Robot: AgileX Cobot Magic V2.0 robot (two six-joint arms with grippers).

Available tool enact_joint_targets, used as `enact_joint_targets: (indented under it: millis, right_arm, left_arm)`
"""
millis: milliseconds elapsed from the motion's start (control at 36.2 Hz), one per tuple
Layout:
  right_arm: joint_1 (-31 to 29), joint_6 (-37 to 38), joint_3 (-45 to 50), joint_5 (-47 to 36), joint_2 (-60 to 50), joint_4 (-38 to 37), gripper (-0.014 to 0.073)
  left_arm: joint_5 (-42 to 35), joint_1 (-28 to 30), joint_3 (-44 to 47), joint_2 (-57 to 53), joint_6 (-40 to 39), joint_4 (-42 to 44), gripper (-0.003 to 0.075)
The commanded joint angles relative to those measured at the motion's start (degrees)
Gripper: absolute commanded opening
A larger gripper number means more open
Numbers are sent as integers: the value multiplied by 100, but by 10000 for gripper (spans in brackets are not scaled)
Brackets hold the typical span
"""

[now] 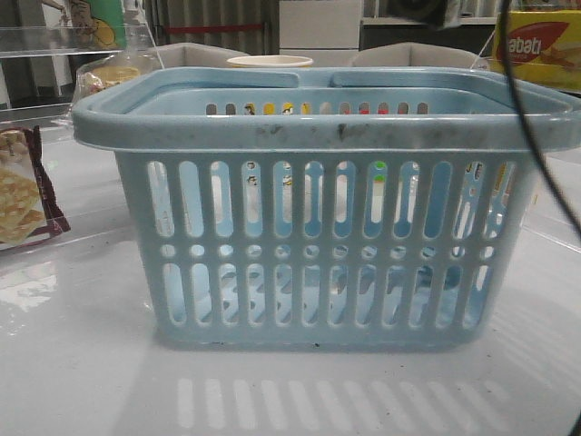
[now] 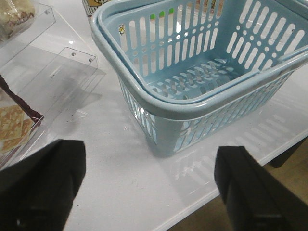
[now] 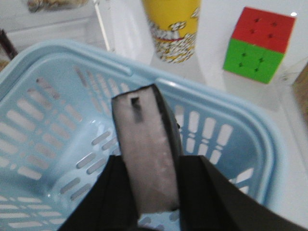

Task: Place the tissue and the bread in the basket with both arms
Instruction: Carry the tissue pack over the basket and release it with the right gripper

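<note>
Front view: the light-blue basket (image 1: 331, 227) fills most of the frame, standing upright on the white tabletop (image 1: 82, 363), its scuffed rim toward the camera. Only a blurred part of the right hand shows here, at the top right edge. The bread (image 1: 109, 77), in a clear bag, sits at far left behind the basket rim on a clear acrylic stand. A maroon cracker packet (image 1: 23, 191) lies at the left edge, and a yellow box (image 1: 540, 50) is at far right. A black cable (image 1: 531, 136) crosses the right side in front of the basket. Left wrist view: this one shows the basket interior (image 2: 192, 82), which the front view hides behind the slotted wall; nothing lies on its floor. The left hand (image 2: 149, 187) has its two dark fingers (image 2: 41, 187) wide apart with nothing between them, above the tabletop at the near left corner of the basket. The bread bag is only partly visible at the frame corner (image 2: 14, 17); the cracker packet (image 2: 14, 127) shows again. Right wrist view: the right hand (image 3: 147, 192) is opening to release the tissue (image 3: 144, 154), a pack with a whitish face and dark edge, above the open basket (image 3: 43, 139). This view most clearly shows a yellow cup (image 3: 173, 29) and a red-and-green cube (image 3: 260, 43) on the tabletop beyond the basket.
</note>
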Motion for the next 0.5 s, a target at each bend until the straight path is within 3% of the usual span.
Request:
enact_joint_targets:
  millis: [0, 110, 304, 470]
  right_arm:
    - [201, -59, -63, -620, 33, 169, 461]
    - [223, -59, -63, -678, 184, 206, 549]
    - [259, -82, -47, -414, -182, -101, 542]
    - [459, -82, 427, -367, -996, -430, 542]
  left_arm:
    - [-439, -52, -183, 26, 8, -92, 601]
    - [-351, -52, -183, 26, 8, -92, 601]
    - [-94, -52, -183, 26, 8, 29, 601]
    - [224, -17, -183, 26, -157, 656, 601]
